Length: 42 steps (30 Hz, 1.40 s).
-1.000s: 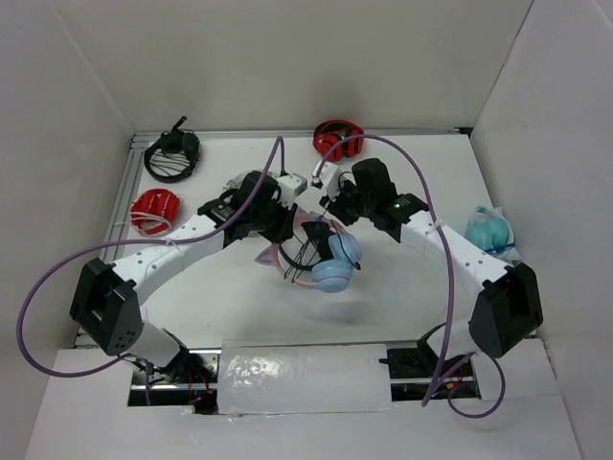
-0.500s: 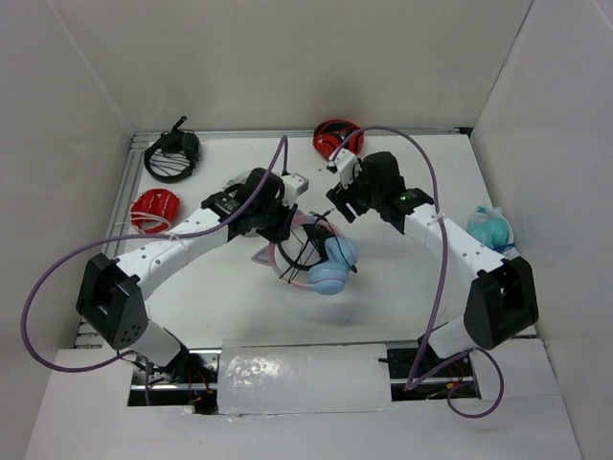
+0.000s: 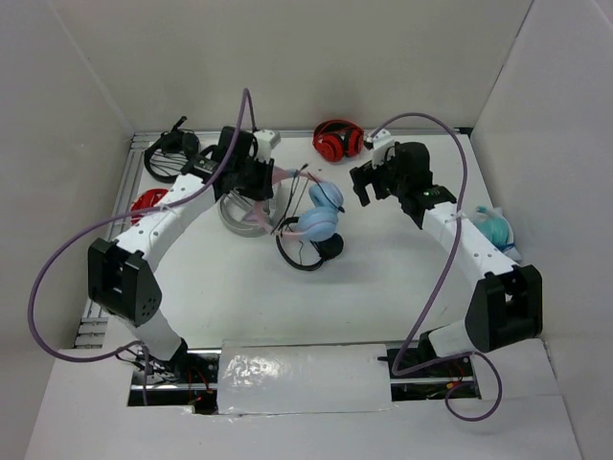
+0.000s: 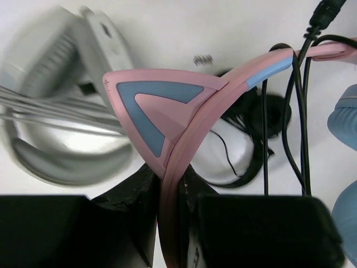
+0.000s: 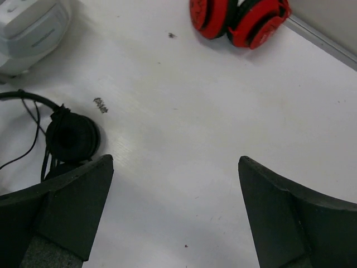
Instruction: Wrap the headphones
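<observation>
Left end effector [image 4: 169,187] gripped the headphones [image 3: 319,213] by the pink headband [image 4: 223,95], dark cable [image 4: 304,111] draped over it; right end effector [image 5: 175,164] stood released, empty, above the counter [image 5: 184,128].

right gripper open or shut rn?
Open. In the right wrist view, the right gripper has its jaws spread wide, with only bare table showing between them and nothing held.

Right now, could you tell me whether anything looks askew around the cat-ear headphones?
Yes: the headphones hang tilted from the left gripper, shut on their pink headband, over a small black pair on the table. Their dark cable crosses the headband in loose, uneven strands.
</observation>
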Motion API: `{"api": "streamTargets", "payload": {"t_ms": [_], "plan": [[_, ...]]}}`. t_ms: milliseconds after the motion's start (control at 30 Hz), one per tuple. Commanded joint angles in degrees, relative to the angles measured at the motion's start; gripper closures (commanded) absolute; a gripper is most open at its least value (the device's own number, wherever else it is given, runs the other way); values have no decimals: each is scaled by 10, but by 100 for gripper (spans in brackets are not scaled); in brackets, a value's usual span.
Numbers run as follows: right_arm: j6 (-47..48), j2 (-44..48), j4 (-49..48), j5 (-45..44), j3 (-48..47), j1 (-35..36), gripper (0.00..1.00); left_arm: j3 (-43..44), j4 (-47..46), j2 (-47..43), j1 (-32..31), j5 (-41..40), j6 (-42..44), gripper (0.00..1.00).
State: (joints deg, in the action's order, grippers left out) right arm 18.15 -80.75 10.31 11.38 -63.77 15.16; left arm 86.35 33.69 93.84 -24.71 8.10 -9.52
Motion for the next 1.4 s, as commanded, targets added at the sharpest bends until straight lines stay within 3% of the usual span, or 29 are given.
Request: {"api": "streamTargets", "payload": {"t_ms": [0,133,300,400,667,833,1167,1267,1333,1367], "plan": [[-53,-19,-41,-29,-31,-21,0,83,-7,29,46,39,-31,100],[-136,-54,-45,-108,-51,-26,0,217,38,137,86,-6,-73,100],[-203,-53,-57,-140,-36,-15,0,424,112,291,129,-16,-126,100],[-242,-36,-65,-167,-17,-2,0,497,113,350,153,-29,-149,100],[-280,-13,-50,-227,12,52,0,503,-12,403,215,-40,-241,100],[-282,-32,-18,-319,4,108,0,515,-104,452,214,-113,-218,100],[-308,-78,11,-362,-18,138,0,515,-148,525,215,-118,-222,100],[-313,-75,7,-356,-8,139,0,495,-155,530,214,-124,-213,96],[-317,-77,9,-348,-9,139,0,479,-169,528,212,-137,-208,84],[-321,-77,12,-348,-7,141,0,474,-173,529,211,-141,-205,83]]}}
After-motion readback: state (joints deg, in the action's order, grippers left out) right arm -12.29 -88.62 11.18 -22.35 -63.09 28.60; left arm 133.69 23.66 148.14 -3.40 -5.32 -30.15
